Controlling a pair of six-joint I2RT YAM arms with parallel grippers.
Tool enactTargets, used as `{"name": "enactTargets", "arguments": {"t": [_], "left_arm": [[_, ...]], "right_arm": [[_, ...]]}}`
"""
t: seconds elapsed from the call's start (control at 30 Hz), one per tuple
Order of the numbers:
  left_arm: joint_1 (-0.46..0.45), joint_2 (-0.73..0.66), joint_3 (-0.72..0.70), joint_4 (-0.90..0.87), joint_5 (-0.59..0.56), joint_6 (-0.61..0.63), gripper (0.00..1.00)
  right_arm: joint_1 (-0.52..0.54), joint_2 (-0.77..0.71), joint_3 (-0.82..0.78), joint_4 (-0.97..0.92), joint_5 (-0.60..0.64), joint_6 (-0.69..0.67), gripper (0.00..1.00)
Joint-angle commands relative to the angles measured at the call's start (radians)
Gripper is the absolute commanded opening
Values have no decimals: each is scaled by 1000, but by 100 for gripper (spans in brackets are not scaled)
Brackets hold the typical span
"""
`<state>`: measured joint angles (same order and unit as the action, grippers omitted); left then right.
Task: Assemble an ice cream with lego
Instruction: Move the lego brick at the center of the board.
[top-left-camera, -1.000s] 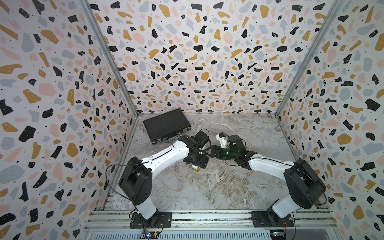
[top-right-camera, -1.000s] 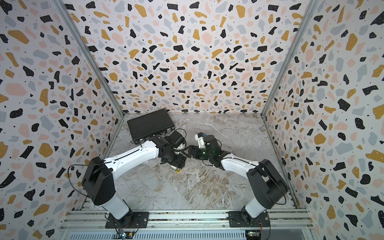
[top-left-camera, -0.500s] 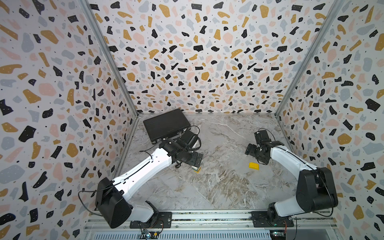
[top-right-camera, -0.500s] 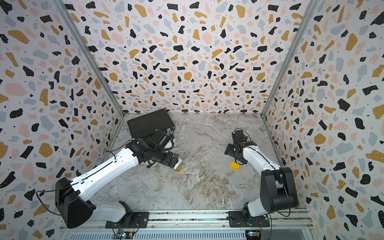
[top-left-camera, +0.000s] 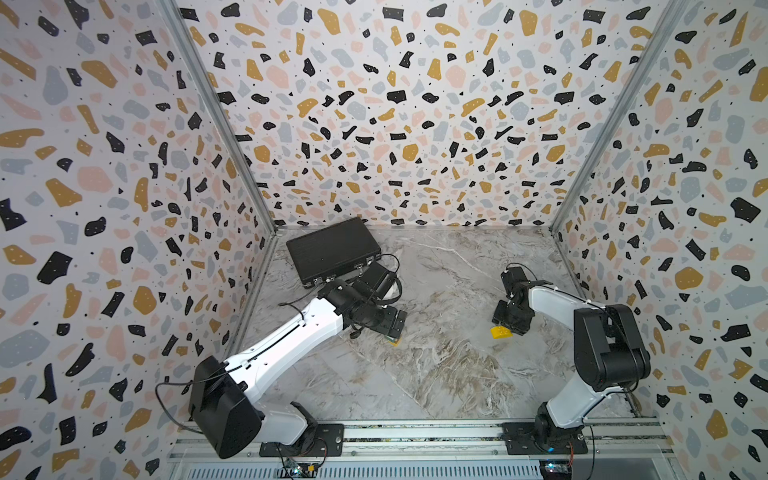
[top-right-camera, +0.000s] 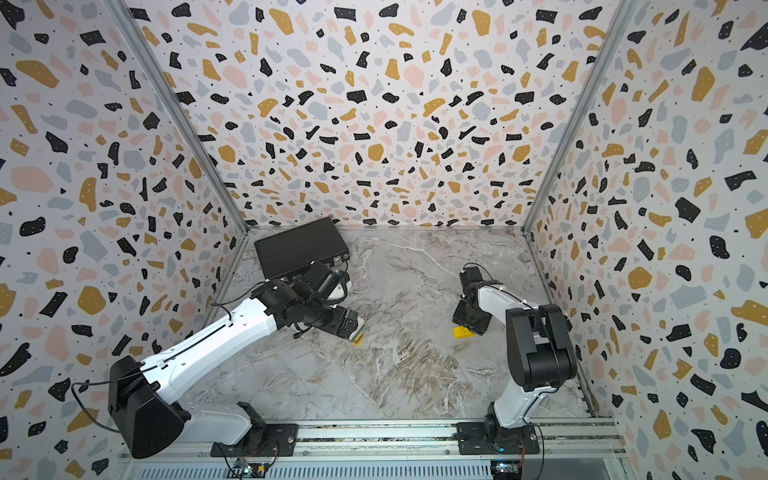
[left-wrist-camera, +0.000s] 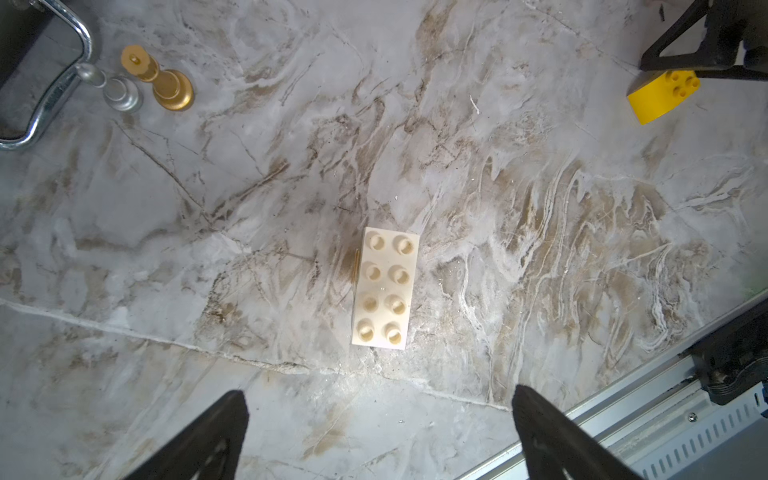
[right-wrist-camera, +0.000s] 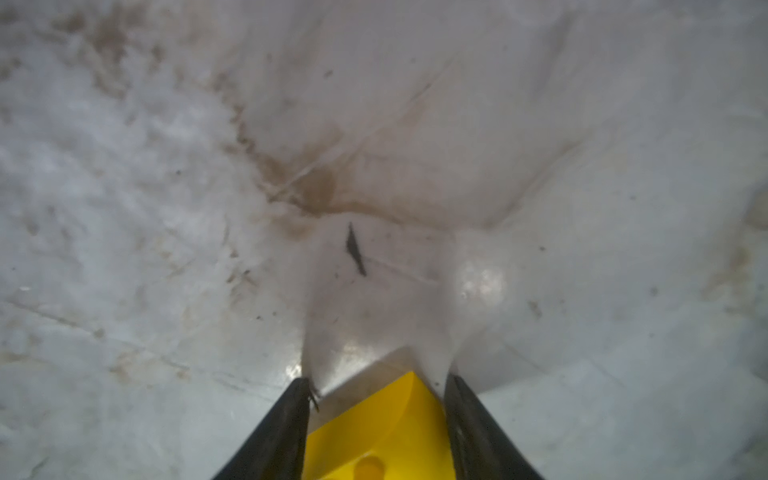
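A white studded brick (left-wrist-camera: 384, 286) tops a small stack standing on the marble floor, with green and yellow edges showing below it (top-right-camera: 358, 336). My left gripper (left-wrist-camera: 378, 415) hangs open just above this stack, touching nothing, and appears in both top views (top-left-camera: 395, 328). Off to the right, a rounded yellow brick (top-left-camera: 500, 332) (left-wrist-camera: 660, 95) rests on the floor. My right gripper (right-wrist-camera: 376, 379) is down over it with a finger against each side of the yellow brick (right-wrist-camera: 374, 428). The other lego is out of view.
A black briefcase (top-left-camera: 332, 249) lies at the back left, its chrome handle (left-wrist-camera: 50, 95) near the left arm. A brass knob (left-wrist-camera: 166, 81) and a silver one (left-wrist-camera: 120, 93) stand beside it. The metal rail (left-wrist-camera: 665, 415) runs along the front.
The right arm left the middle, swung to the right side and came down on the yellow brick, its jaws narrowing onto it. The left gripper opened fully and stays over the stack.
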<state>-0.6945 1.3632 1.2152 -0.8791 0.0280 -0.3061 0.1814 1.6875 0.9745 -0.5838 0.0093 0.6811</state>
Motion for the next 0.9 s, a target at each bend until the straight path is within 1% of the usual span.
{"name": "enactTargets", "arguments": {"t": [0.0, 0.17, 0.33, 0.5, 0.6, 0.7, 0.73, 0.8, 0.87], "left_arm": [[3, -19, -4, 20, 15, 10, 100], [3, -23, -3, 20, 0, 11, 100], [4, -23, -3, 25, -4, 24, 100], [4, -11, -6, 34, 8, 42, 100], [3, 8, 2, 34, 27, 48, 99], [-15, 40, 23, 29, 85, 65, 99], [-39, 55, 44, 21, 83, 73, 100], [-105, 92, 97, 1, 56, 91, 100], [-170, 148, 169, -32, 34, 103, 100]], "right_arm": [[49, 23, -28, -8, -143, -20, 50], [147, 48, -4, 18, -235, -68, 50], [262, 73, 60, -1, -297, -165, 50], [326, 119, 122, -63, -328, -249, 49], [361, 125, 144, -109, -342, -291, 51], [367, 65, 127, -84, -305, -273, 58], [365, 21, 117, -61, -275, -249, 64], [347, -71, 95, -8, -232, -178, 71], [293, -156, 65, 62, -262, -98, 72]]}}
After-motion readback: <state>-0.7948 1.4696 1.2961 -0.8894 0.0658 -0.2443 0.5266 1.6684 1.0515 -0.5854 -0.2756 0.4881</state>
